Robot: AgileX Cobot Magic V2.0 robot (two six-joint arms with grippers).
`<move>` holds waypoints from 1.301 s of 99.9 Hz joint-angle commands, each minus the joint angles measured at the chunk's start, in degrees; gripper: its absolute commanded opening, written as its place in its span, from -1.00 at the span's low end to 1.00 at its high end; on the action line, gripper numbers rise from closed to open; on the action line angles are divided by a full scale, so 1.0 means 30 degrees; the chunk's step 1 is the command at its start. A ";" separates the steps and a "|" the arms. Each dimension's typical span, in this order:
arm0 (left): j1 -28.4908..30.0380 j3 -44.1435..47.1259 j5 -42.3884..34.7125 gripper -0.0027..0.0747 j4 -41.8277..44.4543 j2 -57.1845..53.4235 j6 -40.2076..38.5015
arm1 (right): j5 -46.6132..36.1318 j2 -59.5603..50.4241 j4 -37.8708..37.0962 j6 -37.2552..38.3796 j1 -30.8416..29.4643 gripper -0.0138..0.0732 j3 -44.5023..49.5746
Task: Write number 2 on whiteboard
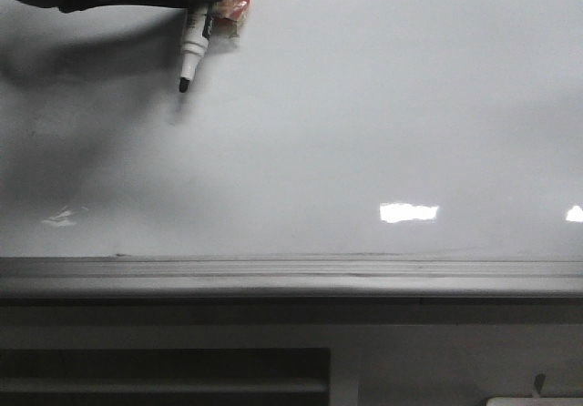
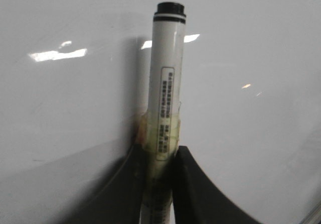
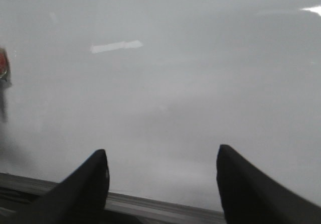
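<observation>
Right gripper [image 3: 163,181] hangs wide apart, two dark fingers [image 3: 88,189] framing the glossy whiteboard [image 3: 170,83]. Its grey ledge [image 3: 150,204] runs just behind the fingertips. Something reddish [image 3: 3,66], blurred, sits at the edge.

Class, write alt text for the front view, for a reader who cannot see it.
A black-tipped marker, held by the left claw at the top left, points down at a glossy whiteboard that bears no writing. A grey ledge runs along the board's lower edge.
</observation>
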 commanded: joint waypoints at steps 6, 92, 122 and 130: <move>-0.0132 -0.0687 -0.0527 -0.98 0.1597 -0.0654 0.0307 | -0.0436 0.0283 0.0518 -0.0227 0.0026 0.27 -0.0720; -0.4027 -0.3848 0.9643 -0.98 1.2146 -0.1048 0.0349 | 1.1437 1.1721 0.9524 -1.1269 0.0788 0.27 -1.0311; -0.4027 -0.3848 0.8689 -0.98 1.2180 -0.1048 0.0349 | 1.2662 1.4046 1.1136 -1.2685 0.1671 0.27 -1.0805; -0.4027 -0.3848 0.8689 -0.98 1.2180 -0.1048 0.0349 | 1.2377 1.4371 1.1138 -1.2819 0.2007 0.26 -1.0805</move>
